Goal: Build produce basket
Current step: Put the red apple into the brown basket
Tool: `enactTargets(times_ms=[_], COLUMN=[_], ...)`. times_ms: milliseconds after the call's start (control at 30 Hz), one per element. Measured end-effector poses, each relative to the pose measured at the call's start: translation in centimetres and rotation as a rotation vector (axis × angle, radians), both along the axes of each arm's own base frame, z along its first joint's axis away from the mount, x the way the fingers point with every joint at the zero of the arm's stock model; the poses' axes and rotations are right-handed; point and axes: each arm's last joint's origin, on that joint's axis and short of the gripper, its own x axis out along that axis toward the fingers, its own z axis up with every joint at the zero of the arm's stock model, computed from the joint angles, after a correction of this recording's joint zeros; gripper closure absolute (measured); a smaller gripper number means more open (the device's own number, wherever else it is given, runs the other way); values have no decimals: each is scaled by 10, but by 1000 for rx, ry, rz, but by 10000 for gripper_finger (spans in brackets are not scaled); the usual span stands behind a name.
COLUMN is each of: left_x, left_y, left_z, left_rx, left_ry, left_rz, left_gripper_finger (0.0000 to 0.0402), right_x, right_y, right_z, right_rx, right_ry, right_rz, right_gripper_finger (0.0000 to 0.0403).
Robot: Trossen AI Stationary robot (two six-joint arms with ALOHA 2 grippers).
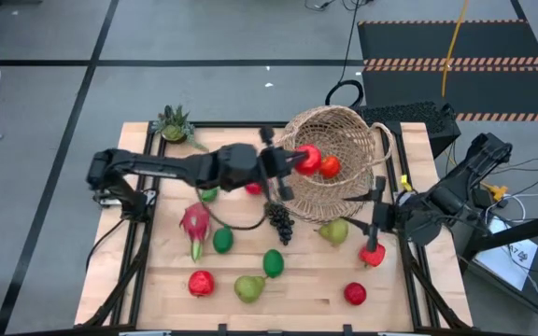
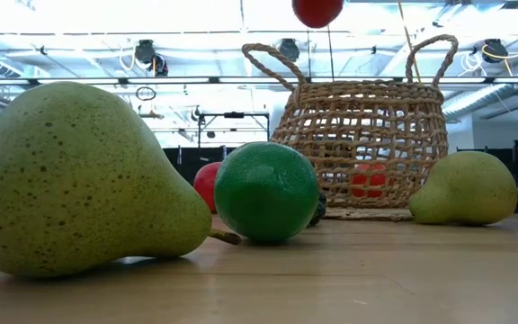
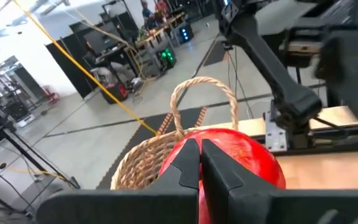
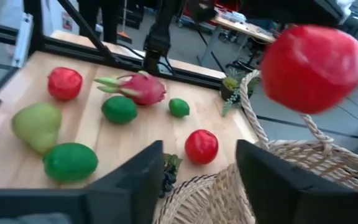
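Observation:
The woven basket (image 1: 344, 194) stands upright on its base at the table's far right. My left gripper (image 1: 288, 161) reaches in from the left, shut on a red apple (image 1: 307, 159) held above the basket's mouth. An orange-red piece (image 1: 330, 168) lies inside the basket. My right gripper (image 4: 201, 177) is at the basket's near right side, open. Loose produce rests on the table: a dragon fruit (image 1: 195, 222), grapes (image 1: 279, 220), limes (image 1: 273, 262), pears (image 1: 247, 287) and apples (image 1: 201, 282). My left gripper has the red apple (image 3: 247, 155) at the free ends of its nearly closed fingers (image 3: 188, 165), which hide the exact place of contact. The fingers come in about level from the table's left. The apple is lifted clear, high over the basket (image 2: 367, 144). My right gripper: whether its fingers touch the rim cannot be told.
A small spiky potted plant (image 1: 173, 124) stands at the far left corner. A red piece (image 1: 373, 254) lies just near of my right gripper, and a pear (image 1: 333, 231) leans close to the basket's near side. Bare wood shows along the near edge (image 1: 297, 313).

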Motion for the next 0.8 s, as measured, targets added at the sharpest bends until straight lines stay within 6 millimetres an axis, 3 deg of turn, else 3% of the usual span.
enactTargets(times_ms=[200, 500, 633, 800], left_x=[29, 59, 66, 68], left_y=[21, 53, 56, 53], left_z=[-7, -43, -56, -50], left_rx=[17, 58, 111, 113], left_ry=[41, 122, 153, 104], left_rz=[2, 115, 194, 186], left_gripper_finger=[401, 401, 401, 401], right_x=[-15, -26, -26, -26], right_y=[-1, -5, -5, -5], right_z=[2, -4, -4, -5], right_rx=[31, 71, 82, 86], right_ry=[3, 54, 54, 54], right_rz=[43, 35, 29, 27], right_gripper_finger=[295, 360, 377, 391])
